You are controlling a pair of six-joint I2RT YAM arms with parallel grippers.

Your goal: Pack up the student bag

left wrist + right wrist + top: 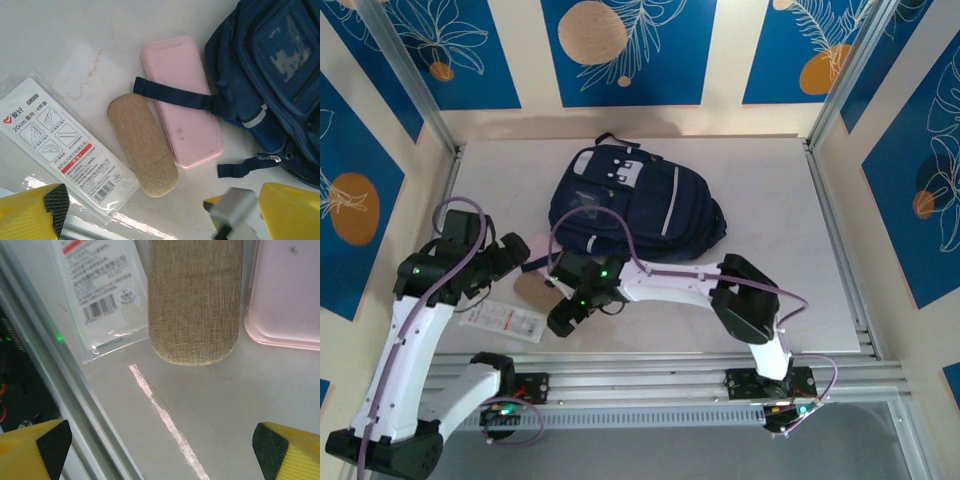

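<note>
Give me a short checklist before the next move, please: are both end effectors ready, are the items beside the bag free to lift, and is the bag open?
1. The left end effector is open and empty: ok.
2. The right end effector is open and empty: ok.
3. The tan case has nothing on top: ok.
4. The pink case is free to lift: not ok, a bag strap lies across it.
5. The student bag is unzipped for packing: cannot tell.

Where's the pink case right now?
Left wrist view, centre: the pink case lies between the tan pouch and the student bag, a bag strap across it.
</note>
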